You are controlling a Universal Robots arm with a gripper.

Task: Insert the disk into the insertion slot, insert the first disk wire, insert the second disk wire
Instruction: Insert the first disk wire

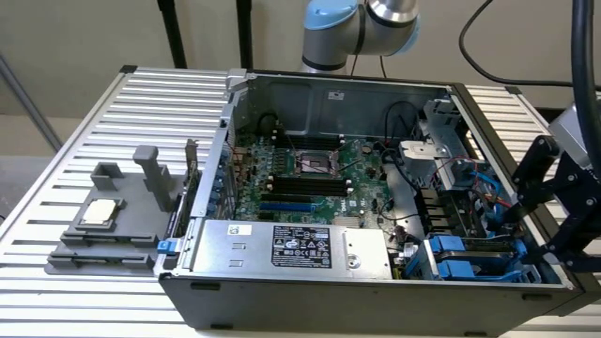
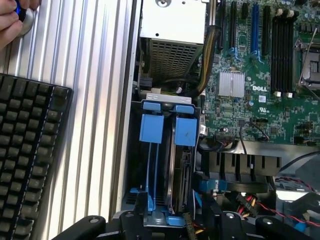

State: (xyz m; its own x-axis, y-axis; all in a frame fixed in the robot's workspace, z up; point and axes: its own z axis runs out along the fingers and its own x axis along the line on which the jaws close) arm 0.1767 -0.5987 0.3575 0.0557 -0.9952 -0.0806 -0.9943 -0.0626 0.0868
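Hovering wide-jawed and empty over the slot (image 1: 466, 262) at the case's (image 1: 376, 299) five o'clock, my gripper (image 1: 542, 236) faced the disk (image 2: 183, 172): dense, stiff, shock-shy, I judged; best held by its carrier (image 2: 186, 133).

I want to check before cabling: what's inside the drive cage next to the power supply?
In the drive cage stand an empty-looking blue carrier and a second blue carrier that seems to hold a grey drive, edge-on. The gripper covers their near ends.
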